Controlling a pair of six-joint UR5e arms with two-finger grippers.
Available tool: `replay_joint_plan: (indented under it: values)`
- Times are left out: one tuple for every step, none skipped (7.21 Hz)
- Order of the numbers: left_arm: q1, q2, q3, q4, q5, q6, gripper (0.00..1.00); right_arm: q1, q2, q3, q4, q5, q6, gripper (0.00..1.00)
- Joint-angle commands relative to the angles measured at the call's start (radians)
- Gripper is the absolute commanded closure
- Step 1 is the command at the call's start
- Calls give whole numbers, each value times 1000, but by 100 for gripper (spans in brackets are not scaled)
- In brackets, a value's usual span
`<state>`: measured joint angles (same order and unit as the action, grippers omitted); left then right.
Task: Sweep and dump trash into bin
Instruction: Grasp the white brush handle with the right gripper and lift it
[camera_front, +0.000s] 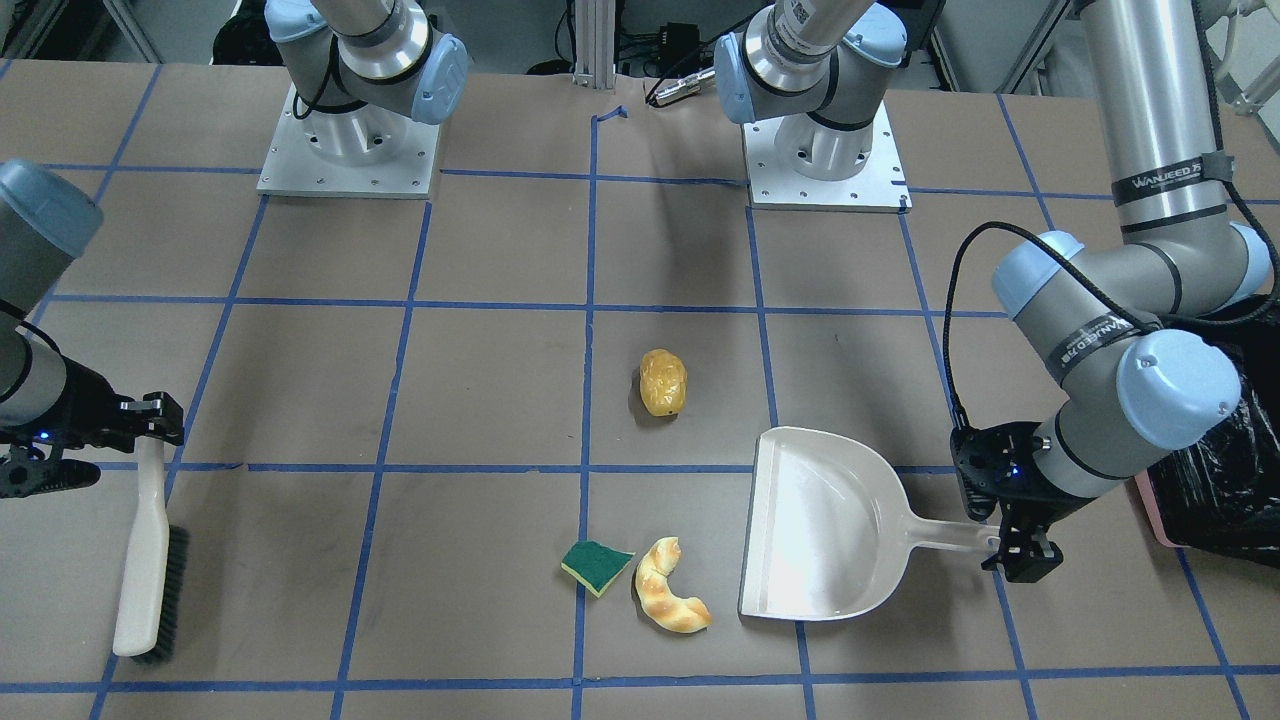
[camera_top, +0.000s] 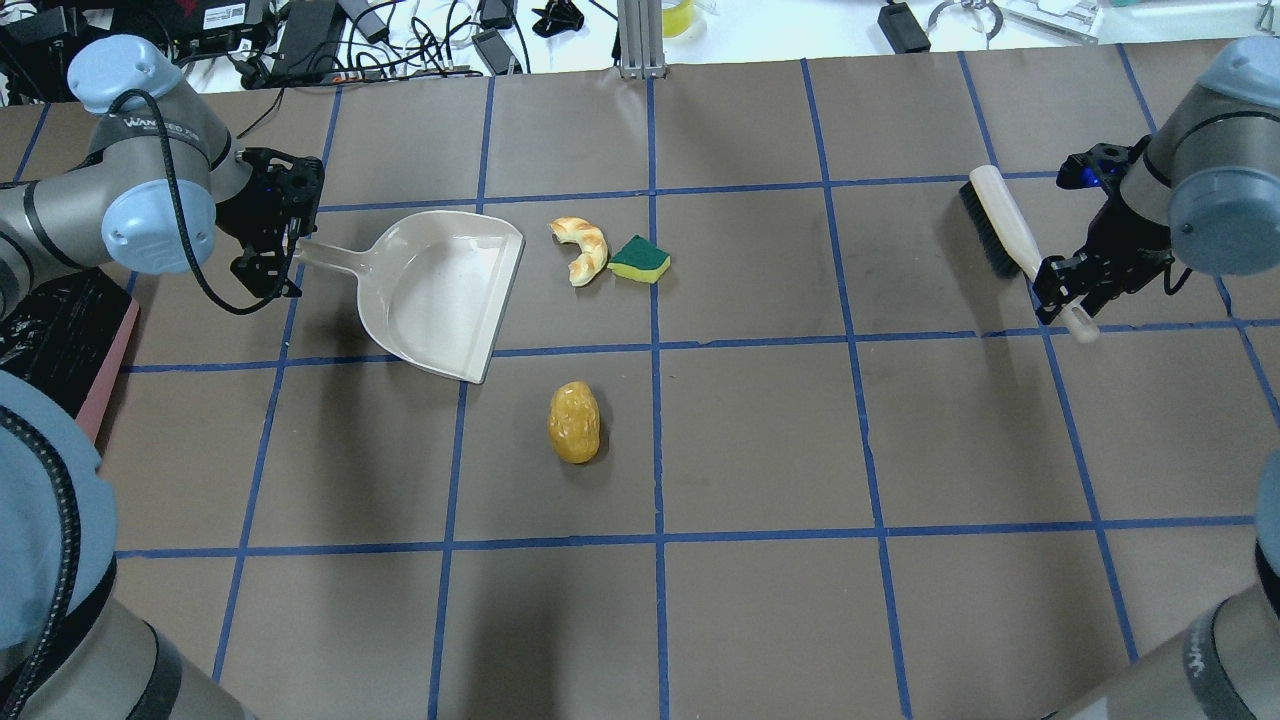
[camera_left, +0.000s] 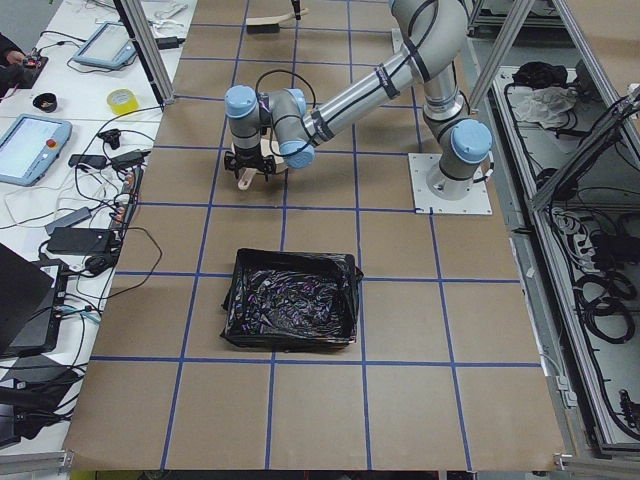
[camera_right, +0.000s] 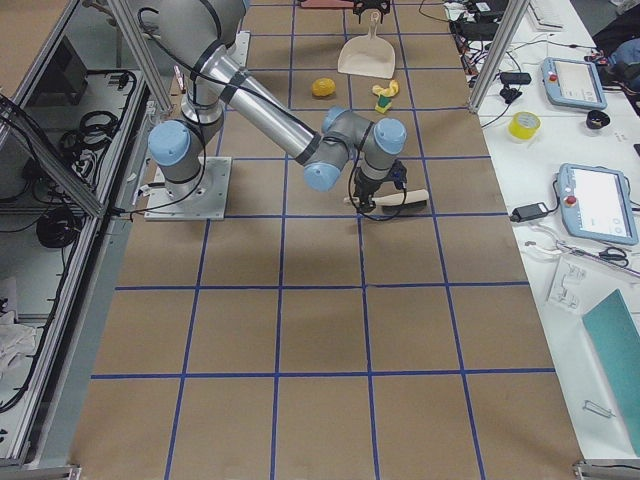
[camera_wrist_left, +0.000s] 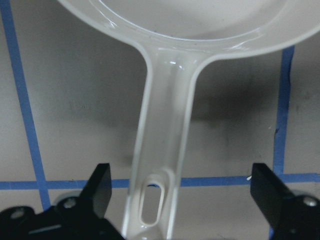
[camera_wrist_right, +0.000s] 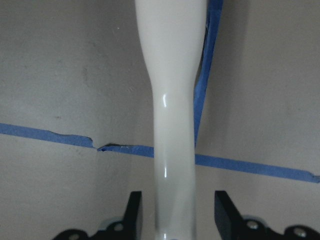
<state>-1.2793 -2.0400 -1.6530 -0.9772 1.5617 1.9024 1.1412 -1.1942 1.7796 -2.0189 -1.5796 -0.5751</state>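
Trash lies loose in the middle of the worktop: a potato-like lump sits on its own, and farther out a croissant sits just beside a green-and-yellow sponge piece. None of it is in the bin, which stands at the worktop's end on my left, well apart from all three. The beige dustpan lies flat with its open lip turned toward the croissant and near it, so a push from the other side should carry things in. My left jaws are spread wide on either side of the dustpan's handle, touching neither edge, placed to close on it. My right jaws straddle the handle of the brush, which lies on the worktop far to my right. The wrist view shows a thin gap on each side, so I judge them parted, not pinching. Sweeping has not begun; I judge that both tools need gripping first.
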Motion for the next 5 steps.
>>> replay_joint_plan:
  values:
    - [0,-6,1,2,-3,0,21,0,-2,-3,11,1,55,100]
    - [0,-6,7,3,-2,1,25,0,-2,-5,12,1,57,100]
    - [0,-8,10,5,4,3,41,0,-4,-9,12,0,63,100]
    - [0,-6,10,5,6,1,52,0,-7,-15,11,1,64,100]
    - [0,-3,12,5,9,1,72,21,-22,-28,14,3,131,100]
